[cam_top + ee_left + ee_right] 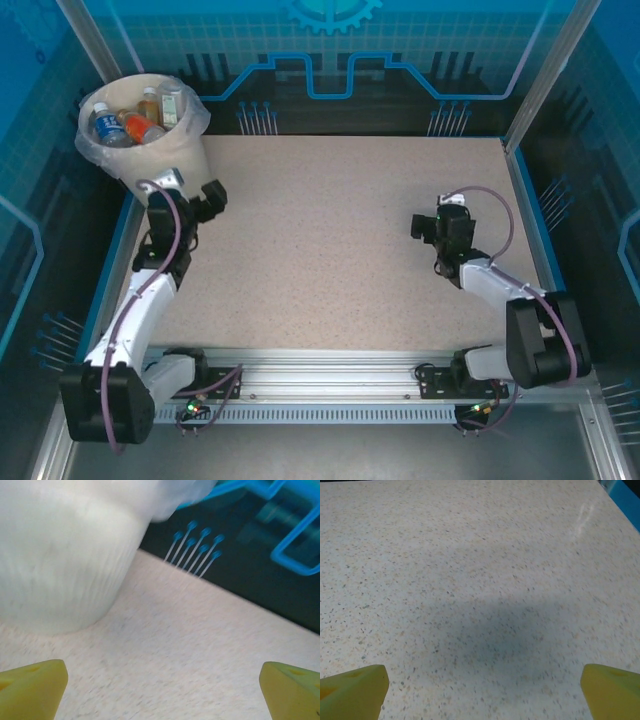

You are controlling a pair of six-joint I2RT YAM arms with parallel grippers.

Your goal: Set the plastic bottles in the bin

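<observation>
The bin [150, 150], a cream-white bucket lined with a clear bag, stands at the table's far left corner. Several plastic bottles lie inside it, among them one with a blue label [107, 125] and an orange one [140, 128]. My left gripper [190, 192] hovers just in front of the bin, open and empty. In the left wrist view the bin's wall [60, 565] rises at the upper left, beyond the left gripper [162, 695] and its widely spaced yellow fingertips [30, 690]. My right gripper [437, 218] is at mid-right over bare table, open and empty, also seen in its wrist view [482, 695].
The speckled tabletop [330, 250] is framed by a blue rim and transparent blue walls [400, 60]. The arm bases sit on a rail along the near edge [320, 375]. The right wrist view looks down on bare table [480, 580] with the gripper's shadow.
</observation>
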